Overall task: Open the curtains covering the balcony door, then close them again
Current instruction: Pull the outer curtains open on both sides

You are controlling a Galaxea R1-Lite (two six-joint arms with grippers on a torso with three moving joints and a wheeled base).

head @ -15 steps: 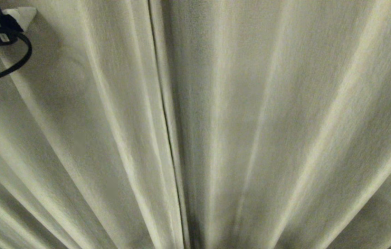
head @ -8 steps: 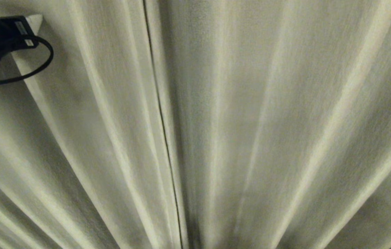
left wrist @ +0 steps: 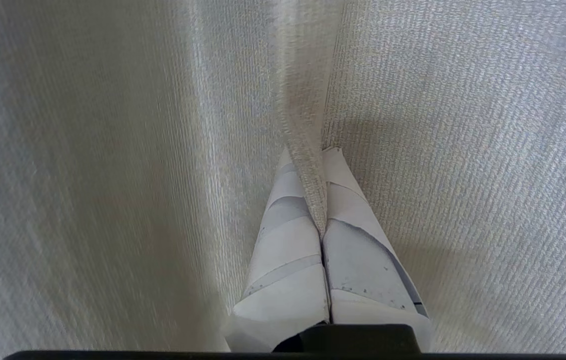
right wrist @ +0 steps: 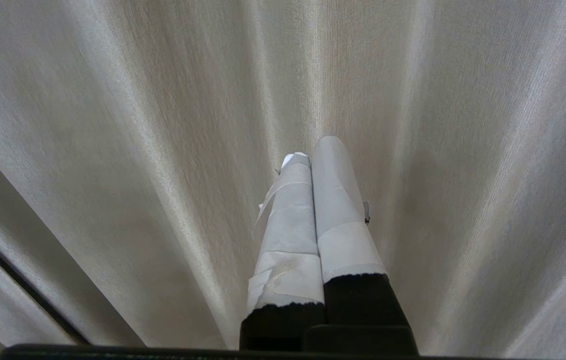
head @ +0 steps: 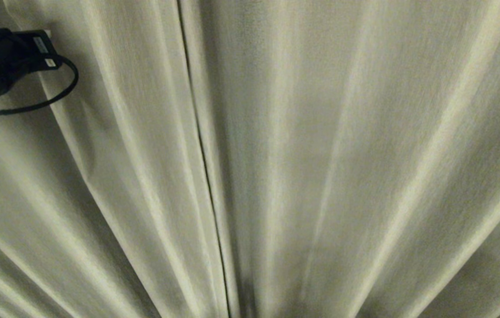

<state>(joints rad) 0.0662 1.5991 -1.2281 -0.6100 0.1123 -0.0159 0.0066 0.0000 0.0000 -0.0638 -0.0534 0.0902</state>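
My left gripper (left wrist: 320, 165) is clamped on a pleat (left wrist: 305, 165) of the curtains (head: 320, 154), its taped fingers (left wrist: 283, 240) pressed together with the fold of woven cloth running up between them. From the head view the same hand sits at the upper left, a loop of black cable (head: 62, 90) hanging just below it, and the dark slit (head: 201, 159) where the two panels meet lies off to its right. The cloth hangs all around the hand, closed and filling every view; the balcony door behind it is hidden.

My right gripper (right wrist: 315, 150) is parked with its fingers together and holding nothing, its tips near the other panel; I cannot tell if they touch it.

I judge the step in hand to be the first pull. To do it well I would draw the pinched pleat sideways, away from the slit, steadily and level, so the panel slides along instead of being dragged downward. The bite looks thin, only one narrow fold, so a jerk could slip it free.

No containers are in view.
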